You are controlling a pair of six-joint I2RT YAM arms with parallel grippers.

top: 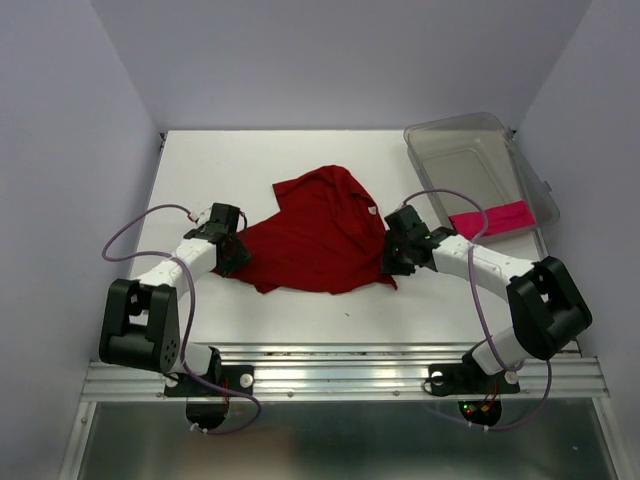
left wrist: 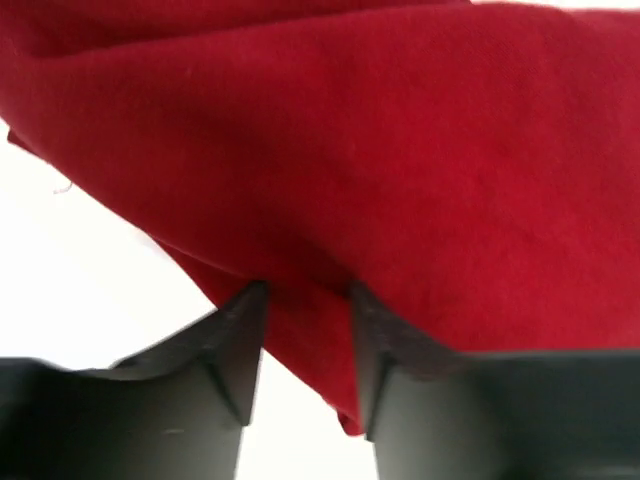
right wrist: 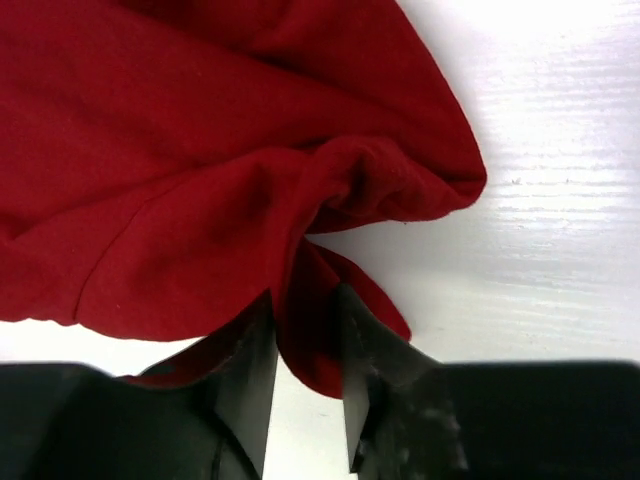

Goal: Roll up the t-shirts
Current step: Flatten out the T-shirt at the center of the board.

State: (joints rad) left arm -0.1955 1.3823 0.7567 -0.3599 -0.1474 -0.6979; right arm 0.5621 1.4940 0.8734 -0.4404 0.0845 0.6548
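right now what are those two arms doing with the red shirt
Both arms are working on the crimson t-shirt, which lies crumpled on the white table. The right end effector pinches its bunched right corner; the left end effector has the left edge between its fingers, grip unclear. A pink t-shirt roll sits at the near end of the clear bin.

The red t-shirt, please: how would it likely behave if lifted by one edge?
Probably floppy: the red t-shirt lies crumpled, bunching into folds between the jaws of the right gripper. Likely light, being thin cloth. It should drag, not roll, on the table.
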